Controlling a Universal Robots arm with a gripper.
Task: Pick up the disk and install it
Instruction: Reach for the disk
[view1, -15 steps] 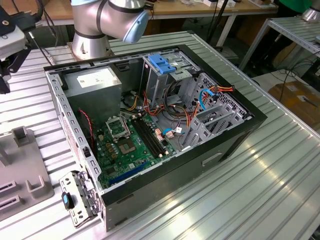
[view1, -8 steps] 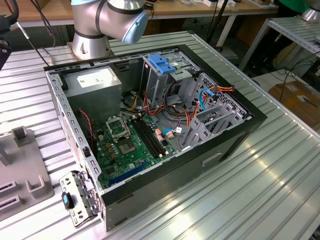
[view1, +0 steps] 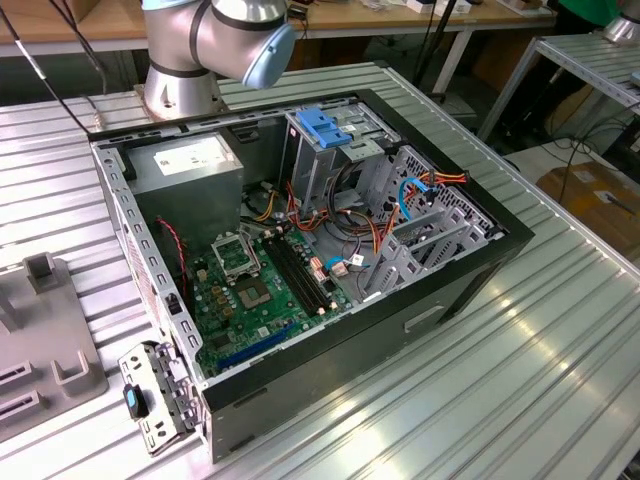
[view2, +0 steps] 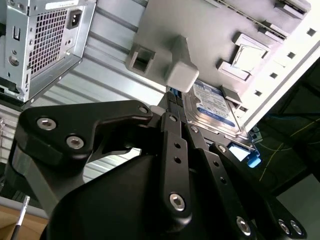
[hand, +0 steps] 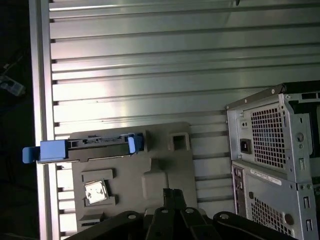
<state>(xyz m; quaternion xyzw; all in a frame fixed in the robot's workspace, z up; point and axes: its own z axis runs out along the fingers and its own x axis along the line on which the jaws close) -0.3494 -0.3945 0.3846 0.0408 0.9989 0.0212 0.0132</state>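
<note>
**Disk lies beyond the closed pincer, not yet held**

The pincer (hand: 173, 193) is seen with its tips set together and nothing clamped between them, and it is poised over the grey fixture (hand: 160, 170). The disk (hand: 97, 144) is found beyond it and apart from it, at the fixture's edge nearest the rim of the counter (hand: 150, 60). Its long axis is laid across that edge, judged crosswise to the pincer's reach. One light-blue rail end appears to overhang the rim. How the disk is seated cannot be made out. In the second wrist view it is partly masked by a grey post (view2: 180, 75). The open computer case (view1: 430, 305) is placed well apart.
</note>
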